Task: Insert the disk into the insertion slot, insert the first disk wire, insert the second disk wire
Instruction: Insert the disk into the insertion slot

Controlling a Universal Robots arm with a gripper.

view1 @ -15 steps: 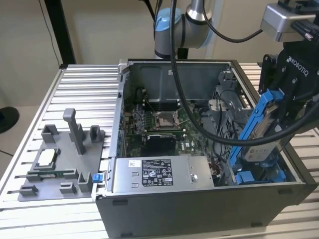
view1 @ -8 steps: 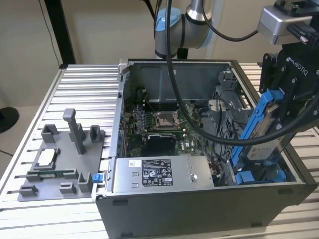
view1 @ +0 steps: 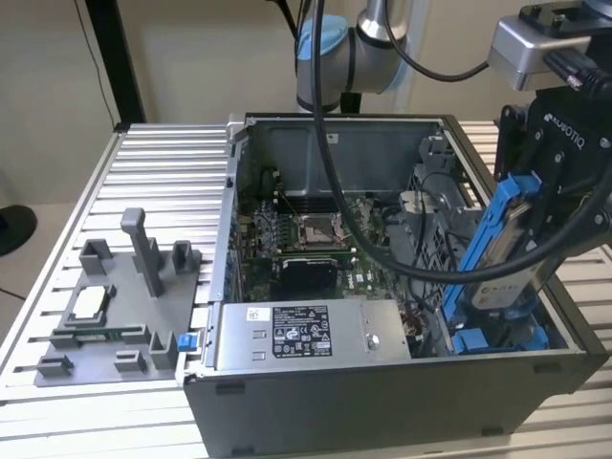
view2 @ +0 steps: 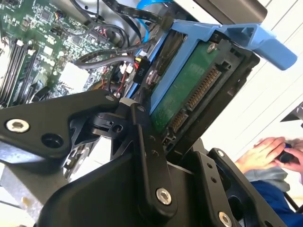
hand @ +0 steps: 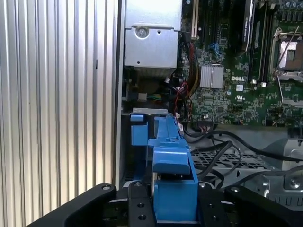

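The exterior view takes in an open computer case (view1: 382, 402) on a ribbed metal counter (view1: 163, 153), with a grey parts fixture (view1: 105, 325) lying beside it at the exterior view's left. At the exterior view's right, the gripper (view1: 535, 215) holds the disk (view1: 505, 277) in its blue carrier. The disk is tilted steeply, with its lower end down by the blue rails of the insertion slot (view1: 497, 337) in the near corner of the case. A grey labelled power-supply box (view1: 306, 335) sits along the case's front edge.

The second wrist view shows the disk's (view2: 182, 90) underside: a green circuit board and a row of connector pins. A person's hands (view2: 265, 151) rest in the background of that view. The first wrist view looks along the carrier's edge (hand: 173, 184) towards the motherboard (hand: 227, 90) and loose black cables (hand: 222, 146).

The arm is cut off at the top of the exterior view. Whether the disk's lower end touches the slot rails cannot be told, since the carrier and the case wall cover that spot.

The fingers (hand: 139, 208) are drawn in narrow and clamped against both sides of the blue carrier; their black links (view2: 149, 165) press at the disk's edge.
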